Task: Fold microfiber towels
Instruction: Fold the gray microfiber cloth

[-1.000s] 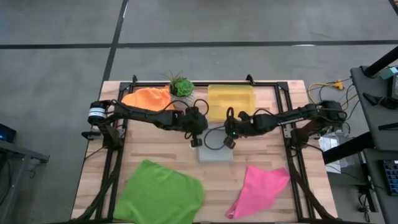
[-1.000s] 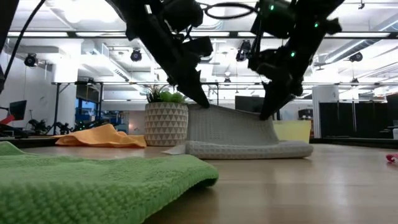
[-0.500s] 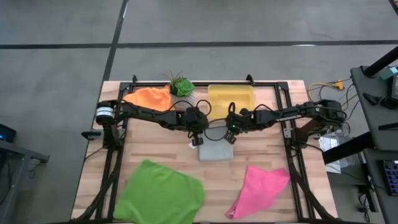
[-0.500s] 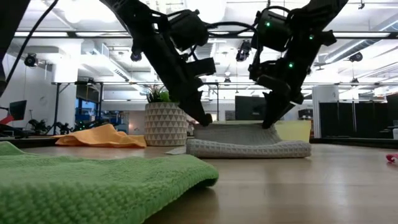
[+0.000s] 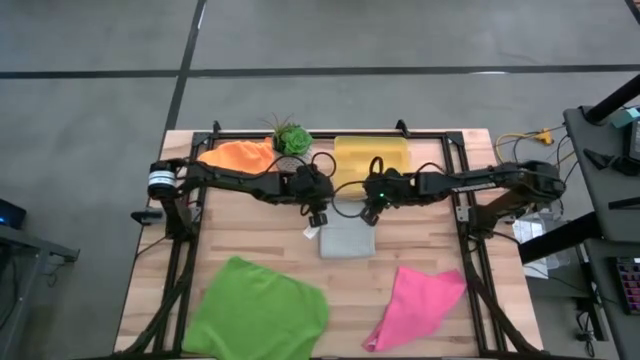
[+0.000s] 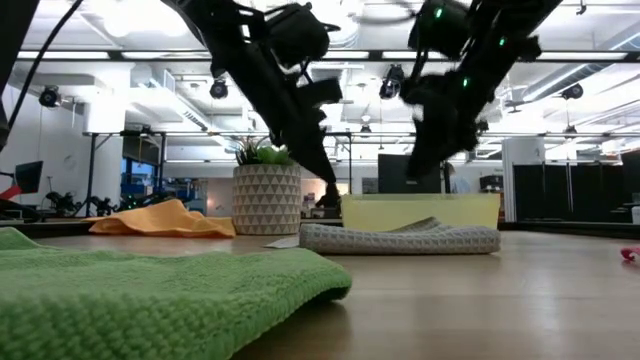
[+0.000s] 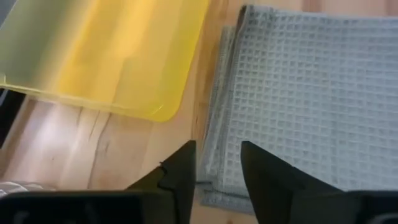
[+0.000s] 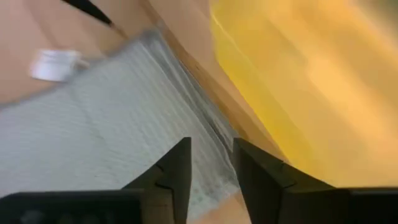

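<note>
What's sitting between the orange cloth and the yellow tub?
A small potted plant sits between the orange cloth and the yellow tub, clearest in the high view.

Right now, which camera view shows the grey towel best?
The left wrist view: the grey towel fills its right side, weave and layered edge clear. The high view shows it small and folded; the low view only its side; the right wrist view blurs it.

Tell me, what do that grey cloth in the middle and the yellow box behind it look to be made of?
The grey cloth looks like soft woven fabric, matte, with a waffle grid of small squares; probably microfiber, though the fibre itself cannot be told. The yellow box looks like smooth plastic, slightly glossy and see-through: light passes through its wall and rounded rim.
</note>
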You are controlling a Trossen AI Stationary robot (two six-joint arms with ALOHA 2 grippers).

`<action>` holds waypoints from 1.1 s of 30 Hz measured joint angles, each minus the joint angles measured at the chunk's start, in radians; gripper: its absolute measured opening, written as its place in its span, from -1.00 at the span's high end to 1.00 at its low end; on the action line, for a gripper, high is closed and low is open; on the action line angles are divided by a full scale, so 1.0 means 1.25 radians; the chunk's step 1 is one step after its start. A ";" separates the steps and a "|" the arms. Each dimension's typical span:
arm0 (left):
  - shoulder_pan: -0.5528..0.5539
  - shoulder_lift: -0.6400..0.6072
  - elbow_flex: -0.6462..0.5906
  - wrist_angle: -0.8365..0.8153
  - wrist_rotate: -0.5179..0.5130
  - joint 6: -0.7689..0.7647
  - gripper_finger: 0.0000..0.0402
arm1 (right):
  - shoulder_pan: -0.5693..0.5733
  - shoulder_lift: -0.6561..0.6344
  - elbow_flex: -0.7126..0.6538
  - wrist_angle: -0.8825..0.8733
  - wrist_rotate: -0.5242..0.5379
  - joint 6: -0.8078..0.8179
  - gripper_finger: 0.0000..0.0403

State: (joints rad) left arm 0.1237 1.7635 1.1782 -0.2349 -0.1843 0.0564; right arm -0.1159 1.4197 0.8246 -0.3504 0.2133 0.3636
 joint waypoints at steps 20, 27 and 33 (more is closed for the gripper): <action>-0.229 0.006 -0.092 0.104 0.156 0.014 0.29 | 0.298 -0.019 -0.152 0.168 -0.108 -0.154 0.16; -0.242 0.052 -0.112 0.127 0.119 -0.041 0.29 | 0.299 0.090 -0.140 0.171 -0.107 -0.165 0.17; -0.242 0.092 -0.106 0.109 0.079 -0.102 0.34 | 0.302 0.152 -0.107 0.149 -0.101 -0.138 0.34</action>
State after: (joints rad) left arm -0.1791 1.8780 1.0456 -0.0984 -0.0861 -0.0706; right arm 0.2615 1.6095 0.6914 -0.1637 0.0876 0.1913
